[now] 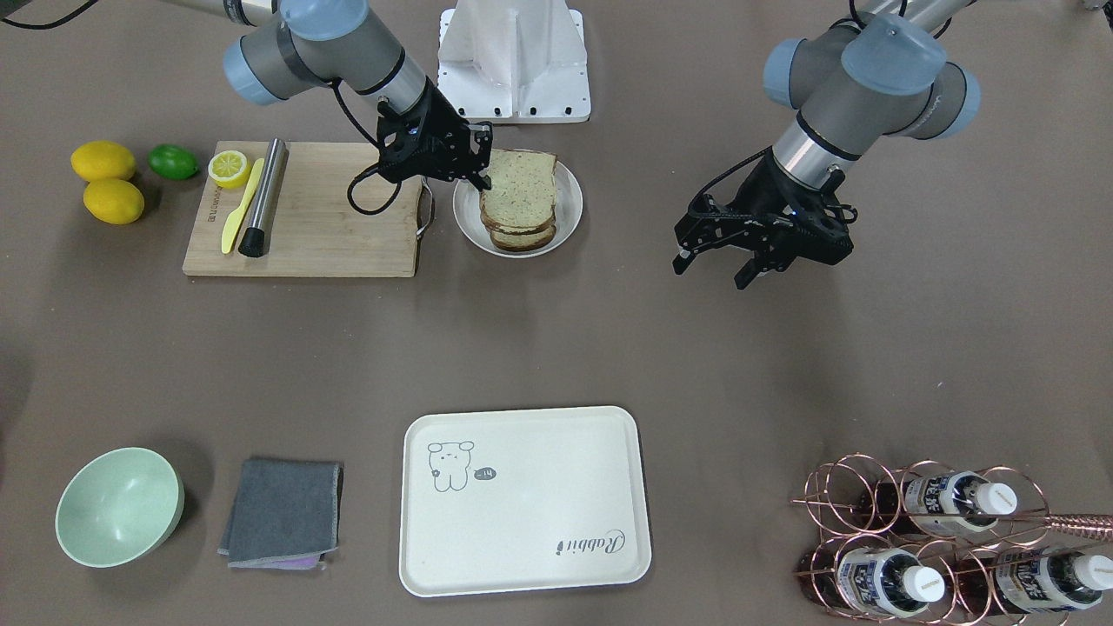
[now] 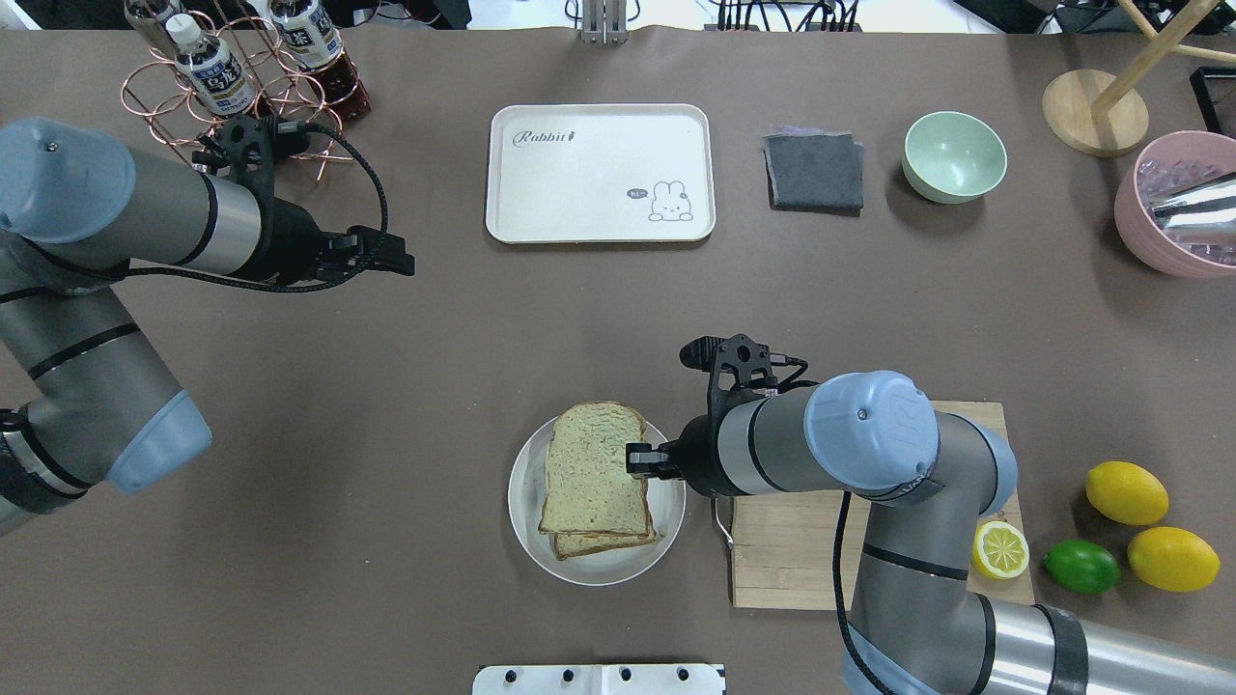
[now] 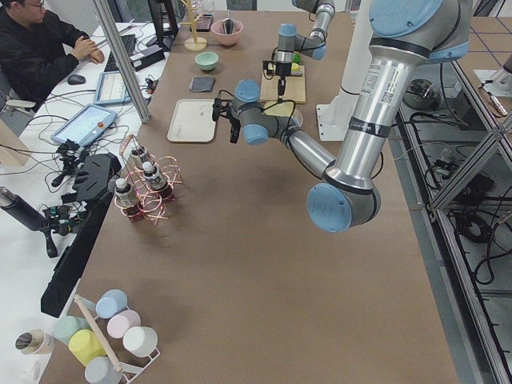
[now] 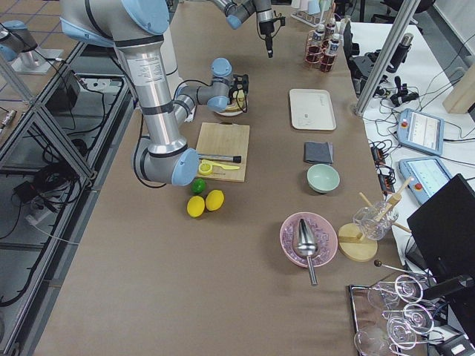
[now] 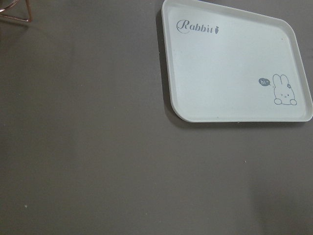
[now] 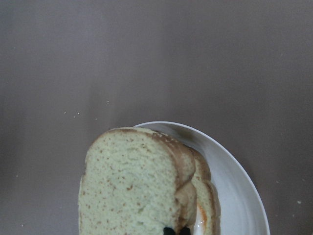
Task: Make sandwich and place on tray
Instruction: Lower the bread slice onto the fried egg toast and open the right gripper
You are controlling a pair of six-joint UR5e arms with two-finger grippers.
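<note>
Right gripper (image 2: pixel 637 460) seems pinched narrow on the sandwich (image 2: pixel 591 468) edge; a shallow bite could drop it, spilling egg (image 6: pixel 199 220).

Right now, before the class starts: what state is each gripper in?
Left gripper: open, fingers apart, holding nothing.
Right gripper: shut on the edge of the sandwich.

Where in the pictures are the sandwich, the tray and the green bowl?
sandwich (image 2: pixel 594 468): overhead view, middle of top slice.
tray (image 2: pixel 589 179): overhead view, bare middle of its floor.
green bowl (image 2: pixel 954 154): overhead view, inside of the bowl.
</note>
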